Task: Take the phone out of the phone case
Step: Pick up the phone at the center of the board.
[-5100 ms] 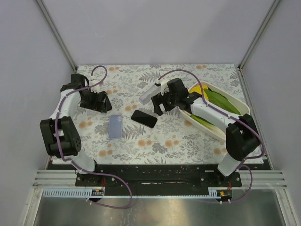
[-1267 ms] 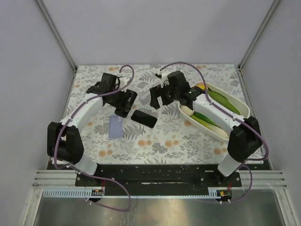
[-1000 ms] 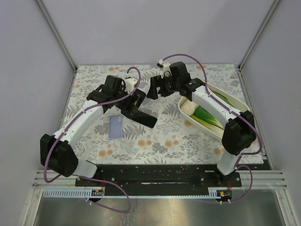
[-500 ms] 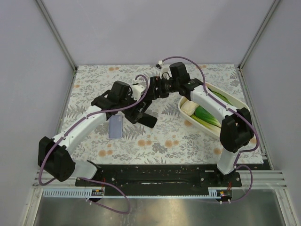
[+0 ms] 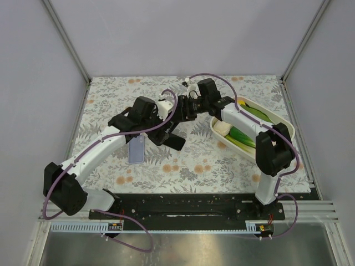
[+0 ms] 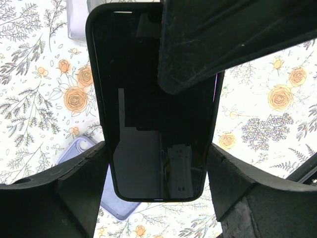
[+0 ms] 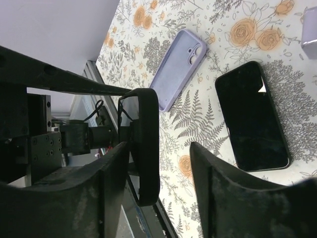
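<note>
**A:** What lies furthest left on the floral tablecloth (image 5: 222,166)?

**B:** A lilac silicone phone case (image 5: 136,149), flat on the cloth. Its camera cut-out shows in the right wrist view.

**A:** And next along?

**B:** The left gripper (image 5: 165,132), up above the cloth. Its 2 fingers (image 6: 54,193) press against the long sides of a black glossy-screened phone (image 6: 133,89). So it is pinching that phone and holding it clear of the table. A black rim runs round the screen, but I cannot tell whether that rim is a case.

**A:** Anything on the cloth there?

**B:** A second black phone (image 7: 252,116) lies flat, screen up, just beside the lilac case and apart from both grippers. A grey block (image 6: 77,20) sits near it.

**A:** The right gripper?

**B:** The right gripper (image 7: 159,144) straddles 1 end of the held phone, which its own camera sees edge-on. The jaws are spread. 1 finger (image 7: 64,198) is right against the phone, and a gap shows before the other.

**A:** Furthest right?

**B:** A white oval dish (image 5: 288,126) holding green and yellow things, partly under the right arm.
</note>
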Action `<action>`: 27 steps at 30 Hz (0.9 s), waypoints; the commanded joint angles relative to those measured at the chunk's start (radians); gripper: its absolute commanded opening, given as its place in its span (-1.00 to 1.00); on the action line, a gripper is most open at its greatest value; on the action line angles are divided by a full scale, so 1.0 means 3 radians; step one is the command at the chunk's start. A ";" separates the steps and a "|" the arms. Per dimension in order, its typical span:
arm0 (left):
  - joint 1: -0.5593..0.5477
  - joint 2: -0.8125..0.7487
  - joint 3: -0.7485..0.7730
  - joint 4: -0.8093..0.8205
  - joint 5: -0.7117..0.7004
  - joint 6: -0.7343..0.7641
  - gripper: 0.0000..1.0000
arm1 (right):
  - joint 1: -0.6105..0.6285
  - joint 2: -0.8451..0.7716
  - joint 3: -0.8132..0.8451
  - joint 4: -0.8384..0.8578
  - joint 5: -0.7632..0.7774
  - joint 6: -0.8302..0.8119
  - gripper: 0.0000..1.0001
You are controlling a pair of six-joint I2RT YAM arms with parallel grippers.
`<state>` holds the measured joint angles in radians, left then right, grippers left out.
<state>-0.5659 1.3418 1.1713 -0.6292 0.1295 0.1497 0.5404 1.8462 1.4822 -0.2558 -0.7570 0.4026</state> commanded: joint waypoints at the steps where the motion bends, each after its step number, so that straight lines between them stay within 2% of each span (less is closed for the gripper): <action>1: -0.0031 -0.0178 0.0099 0.0303 -0.0084 0.0022 -0.85 | 0.0019 0.0038 0.0009 0.0203 -0.0191 0.0110 0.05; 5: -0.0036 -0.0183 0.0084 0.0323 -0.0104 0.0017 -0.83 | 0.0014 0.0069 0.0014 0.0239 -0.0350 0.0156 -0.42; 9: -0.0026 -0.0198 0.0043 0.0395 -0.0150 0.0022 -0.79 | 0.0004 0.0049 0.0024 0.0249 -0.0452 0.0151 -0.98; 11: -0.0031 -0.0224 -0.0008 0.0451 -0.0181 0.0028 -0.76 | -0.0017 0.0008 0.0009 0.0244 -0.0488 0.0141 -1.00; 14: -0.0026 -0.0234 -0.0034 0.0471 -0.0171 0.0048 -0.59 | -0.0062 -0.0074 -0.0006 0.0219 -0.0550 0.0070 -1.00; 15: -0.0031 -0.0254 -0.0049 0.0471 -0.0151 0.0068 -0.46 | -0.0073 -0.0110 -0.0012 0.0178 -0.0555 0.0018 -1.00; 18: -0.0026 -0.0326 -0.0069 0.0410 0.0023 0.0170 0.28 | -0.0139 -0.0217 0.0029 -0.0087 -0.0524 -0.0267 -1.00; 20: -0.0021 -0.0387 -0.0054 0.0293 0.0211 0.0323 0.58 | -0.0165 -0.0309 0.0055 -0.0353 -0.0499 -0.0538 -1.00; 27: 0.0010 -0.0505 0.0145 -0.0182 0.0805 0.0840 0.98 | -0.0170 -0.0657 0.0075 -0.1130 -0.0355 -0.1474 -1.00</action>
<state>-0.5694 1.2285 1.1477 -0.6319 0.2314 0.2813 0.4942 1.7596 1.4822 -0.4515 -0.8562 0.1745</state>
